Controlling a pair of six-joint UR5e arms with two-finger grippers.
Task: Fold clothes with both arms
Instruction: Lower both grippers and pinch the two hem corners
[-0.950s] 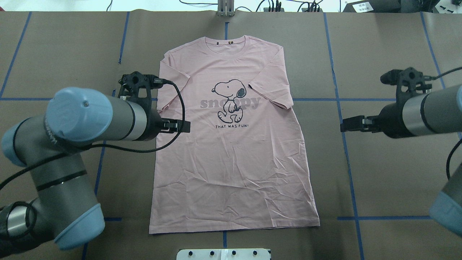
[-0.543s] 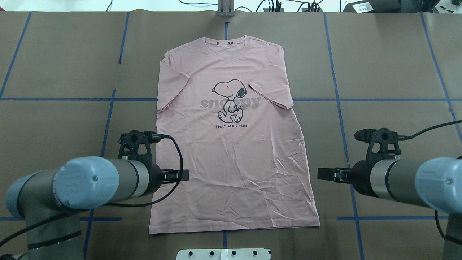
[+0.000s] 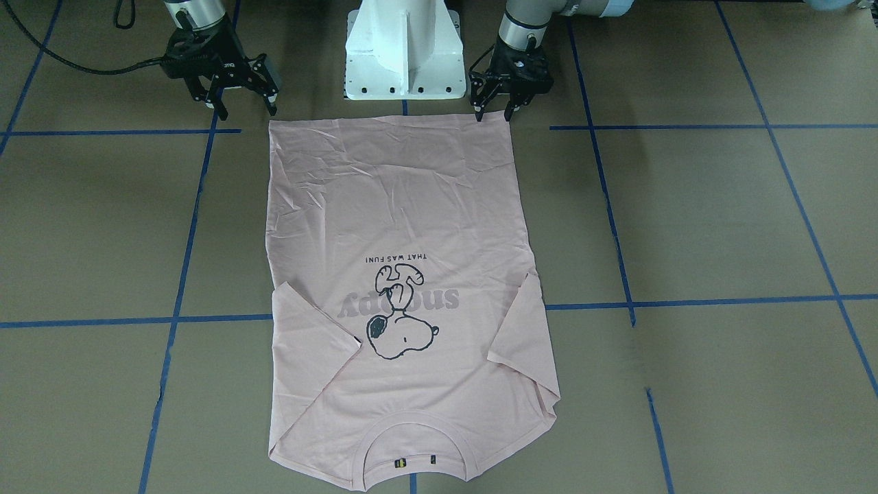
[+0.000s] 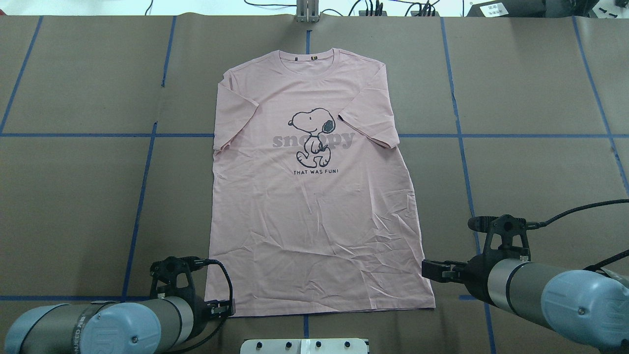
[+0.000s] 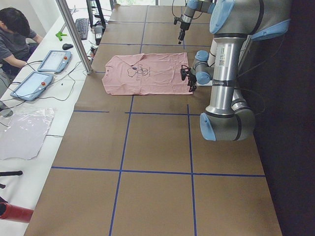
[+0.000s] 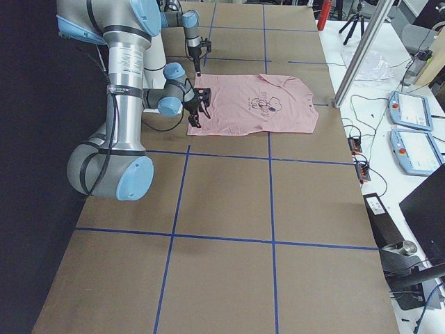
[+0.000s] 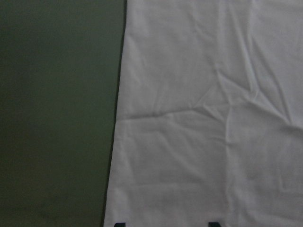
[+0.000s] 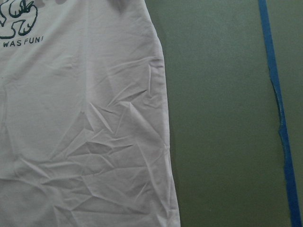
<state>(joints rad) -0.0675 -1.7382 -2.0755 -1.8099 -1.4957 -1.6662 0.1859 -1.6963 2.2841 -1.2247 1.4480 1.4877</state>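
The clothes are one pale pink T-shirt (image 4: pixel 314 221) lying flat, print side up, with its collar (image 4: pixel 314 58) at the far end and its hem nearest me. My left gripper (image 3: pixel 494 112) hovers open over the hem's left corner (image 4: pixel 206 314); its fingertips (image 7: pixel 118 223) show at the bottom edge of the left wrist view, over pink cloth (image 7: pixel 203 118). My right gripper (image 3: pixel 245 106) stands open just outside the hem's right corner (image 4: pixel 432 305). The right wrist view holds the shirt's right edge (image 8: pixel 163 118) and no fingers. Neither gripper holds anything.
The white pedestal base (image 3: pixel 405 48) stands right behind the hem, between the arms. Blue tape lines (image 4: pixel 462 142) cross the brown table cover. In the exterior left view a person (image 5: pixel 17 34) sits at a side bench with tablets (image 5: pixel 32 84). Cables lie along the far edge (image 4: pixel 373 7).
Both arms have drawn back along the shirt's sides, from level with the print down to the hem corners. The shirt has not moved.
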